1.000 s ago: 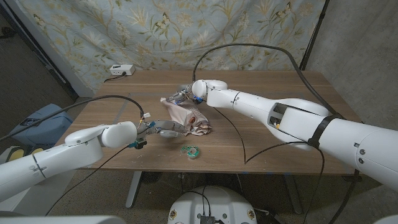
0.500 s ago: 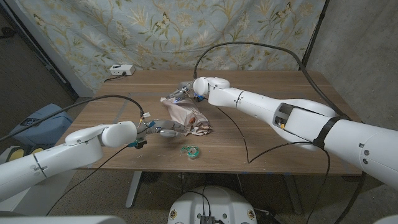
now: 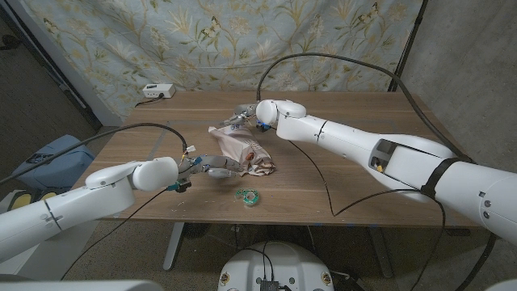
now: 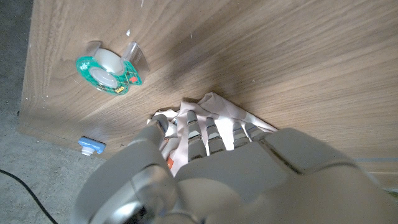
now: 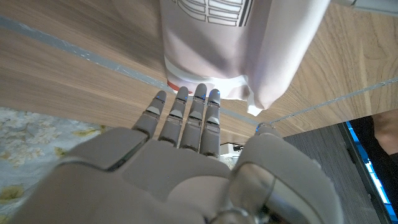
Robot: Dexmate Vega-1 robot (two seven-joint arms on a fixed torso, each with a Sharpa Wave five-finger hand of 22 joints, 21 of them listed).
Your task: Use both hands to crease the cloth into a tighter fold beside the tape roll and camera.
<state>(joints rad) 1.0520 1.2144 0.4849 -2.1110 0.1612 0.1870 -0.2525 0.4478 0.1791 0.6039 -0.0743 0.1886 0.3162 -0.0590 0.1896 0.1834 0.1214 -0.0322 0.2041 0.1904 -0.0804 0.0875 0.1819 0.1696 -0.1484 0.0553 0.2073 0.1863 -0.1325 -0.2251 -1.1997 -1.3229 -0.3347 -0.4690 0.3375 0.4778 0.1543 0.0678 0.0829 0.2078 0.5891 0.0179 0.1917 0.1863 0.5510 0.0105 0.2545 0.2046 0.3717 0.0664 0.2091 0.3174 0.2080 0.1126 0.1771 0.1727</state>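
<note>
Nearest the table's (image 3: 363,182) front edge, the tape roll (image 3: 247,196) is lying flat, green-rimmed, close to the cloth but not touching it; in the left wrist view it (image 4: 111,69) is sitting by that edge with bare wood between it and the fabric.

Just behind it, the left hand (image 3: 212,167) is reaching in from the left side, and its fingers (image 4: 197,134) are lying side by side, slightly apart, resting on the near end of the cloth (image 3: 244,149). Whether the thumb is pinching fabric, I cannot tell.

The cloth itself is lying as a pale, rumpled strip around the middle of the table, running from front to back, with a printed patch showing on it.

At its far end, the right hand (image 3: 246,115) is sitting at the cloth's edge. From the right wrist camera its fingers (image 5: 200,112) are stretched out straight and spread slightly apart, tips at the hem of the cloth (image 5: 211,43), holding nothing.

Farthest back, a small white box (image 3: 157,91) is sitting near the far left corner.
</note>
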